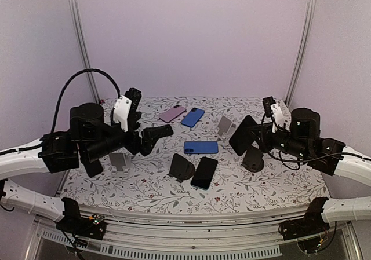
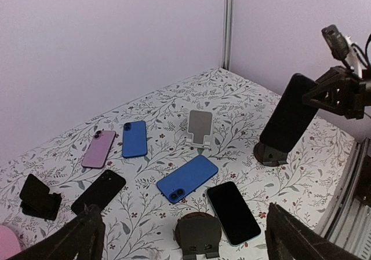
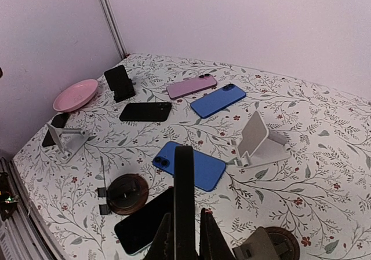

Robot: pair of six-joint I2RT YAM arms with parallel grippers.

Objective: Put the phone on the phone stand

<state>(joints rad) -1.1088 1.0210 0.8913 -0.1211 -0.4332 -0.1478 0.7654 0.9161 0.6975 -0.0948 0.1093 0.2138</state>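
My right gripper is shut on a black phone and holds it tilted, its lower end just above a dark round phone stand. In the right wrist view the phone shows edge-on between my fingers, with that stand at the bottom right. The left wrist view shows the held phone leaning over the stand; I cannot tell if they touch. My left gripper is open and empty, hovering above the table's left middle; its fingers frame a second dark stand.
On the table lie a blue phone, a black face-up phone, another blue phone, a purple phone and another black phone. A white stand, a grey stand, a dark stand and a pink bowl are there too.
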